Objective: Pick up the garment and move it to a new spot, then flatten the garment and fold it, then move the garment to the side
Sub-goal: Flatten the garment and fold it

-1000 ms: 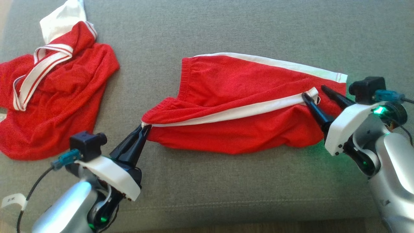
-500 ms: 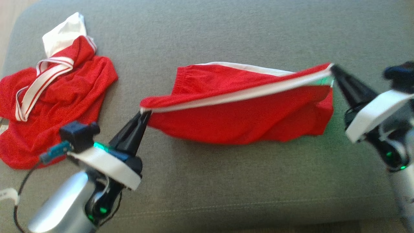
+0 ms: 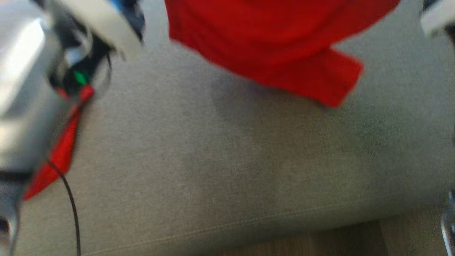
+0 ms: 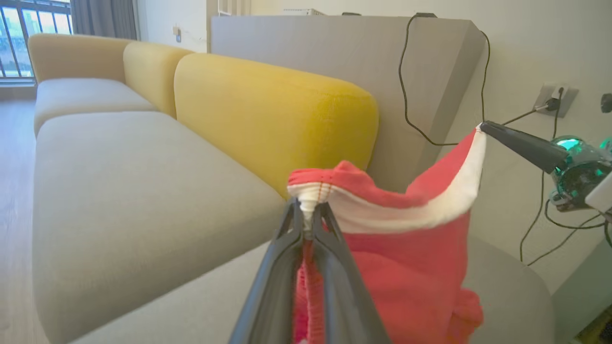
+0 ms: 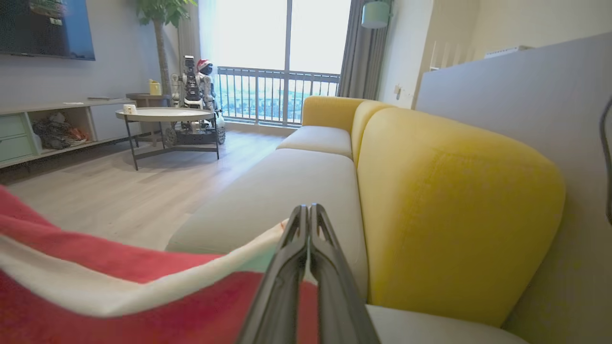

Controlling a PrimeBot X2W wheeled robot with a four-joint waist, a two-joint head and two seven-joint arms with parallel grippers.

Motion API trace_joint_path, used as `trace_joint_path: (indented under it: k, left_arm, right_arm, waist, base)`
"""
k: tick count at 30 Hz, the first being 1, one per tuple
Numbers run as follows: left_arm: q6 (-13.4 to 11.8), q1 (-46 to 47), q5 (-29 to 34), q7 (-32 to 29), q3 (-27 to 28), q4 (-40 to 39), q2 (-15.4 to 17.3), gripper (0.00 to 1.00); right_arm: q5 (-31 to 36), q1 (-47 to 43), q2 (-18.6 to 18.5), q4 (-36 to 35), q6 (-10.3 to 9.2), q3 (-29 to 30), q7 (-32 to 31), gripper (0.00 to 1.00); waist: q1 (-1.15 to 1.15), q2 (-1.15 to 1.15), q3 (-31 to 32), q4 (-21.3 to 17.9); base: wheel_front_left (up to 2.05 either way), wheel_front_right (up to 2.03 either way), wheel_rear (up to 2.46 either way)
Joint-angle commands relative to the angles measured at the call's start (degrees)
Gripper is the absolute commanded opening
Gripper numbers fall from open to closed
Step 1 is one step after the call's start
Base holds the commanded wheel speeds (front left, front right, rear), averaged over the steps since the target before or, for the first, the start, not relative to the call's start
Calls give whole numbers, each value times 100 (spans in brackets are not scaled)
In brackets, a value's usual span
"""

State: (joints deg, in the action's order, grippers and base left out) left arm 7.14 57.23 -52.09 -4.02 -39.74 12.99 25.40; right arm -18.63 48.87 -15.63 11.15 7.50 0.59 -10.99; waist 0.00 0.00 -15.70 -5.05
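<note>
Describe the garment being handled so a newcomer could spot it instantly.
Above the grey sofa seat, before the yellow back cushion, hangs a red garment with a white band. The left gripper and right gripper each pinch one end of that band. Unlike the other red cloth, it is held up.

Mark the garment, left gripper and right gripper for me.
garment (image 4: 411,277), left wrist view, on its hanging red body.
left gripper (image 4: 310,211), left wrist view, between fingertips pinching the garment's edge.
right gripper (image 5: 309,208), right wrist view, between its shut fingertips.
</note>
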Motion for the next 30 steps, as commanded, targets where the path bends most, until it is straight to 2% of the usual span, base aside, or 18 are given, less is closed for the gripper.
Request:
trace_joint_path:
  k: [1, 3, 6, 9, 10, 13, 16, 19, 22, 25, 30]
  left_arm:
    - [33, 534, 22, -14, 264, -50, 194, 0]
    - [33, 1237, 178, -12, 202, 299, 169, 0]
    - [34, 2156, 529, 306, 112, 898, 98, 0]
    - [34, 2922, 927, 876, -57, 1496, 23, 0]
    - [34, 3301, 1183, 1344, -185, 1826, -5, 0]
    - [34, 3708, 1428, 1780, -357, 2132, -39, 0]
    - [34, 3718, 1514, 1891, -468, 2032, -6, 0]
    - [35, 3244, 1594, 1898, -308, 1385, 156, 0]
    - [35, 2291, 1629, 1899, -195, 700, 382, 0]
    - [35, 1049, 1715, 1900, -30, 80, 589, 0]
    - [35, -1080, 2026, 1900, 372, -535, 620, 0]
  right_arm:
    - [82, 364, 83, -101, -1, -81, 72, 0]
    - [364, 981, 209, 232, -1, -132, 280, 0]
    - [680, 1834, 417, 833, -1, -67, 703, 0]
    - [1030, 2555, 519, 1414, -1, 94, 1211, 0]
    - [1287, 2946, 523, 1717, -1, 234, 1562, 0]
    - [1631, 3384, 550, 1959, -1, 494, 2058, 0]
    - [1816, 3492, 617, 2066, -1, 626, 2291, 0]
    - [1878, 3231, 696, 1975, -1, 628, 2366, 0]
    - [1878, 2547, 778, 1703, -1, 558, 2303, 0]
    - [1807, 1514, 846, 1144, -1, 549, 2060, 0]
    - [1457, -766, 991, -189, -1, 409, 1189, 0]
  waist:
    - [0, 0, -410, -274]
    - [0, 0, -723, -418]
    - [0, 0, -1092, -620]
    - [0, 0, -1343, -762]
    - [0, 0, -1444, -801]
    - [0, 0, -1580, -797]
    - [0, 0, -1659, -749]
    - [0, 0, -1709, -691]
    - [0, 0, -1641, -624]
    - [0, 0, -1494, -533]
    - [0, 0, -1162, -394]
  base:
    - [0, 0, 0]
    - [0, 0, 0]
    - [0, 0, 0]
    - [0, 0, 0]
    - [0, 0, 0]
    - [0, 0, 0]
    - [0, 0, 0]
    - [0, 0, 0]
    - [0, 0, 0]
    - [0, 0, 0]
    - [0, 0, 0]
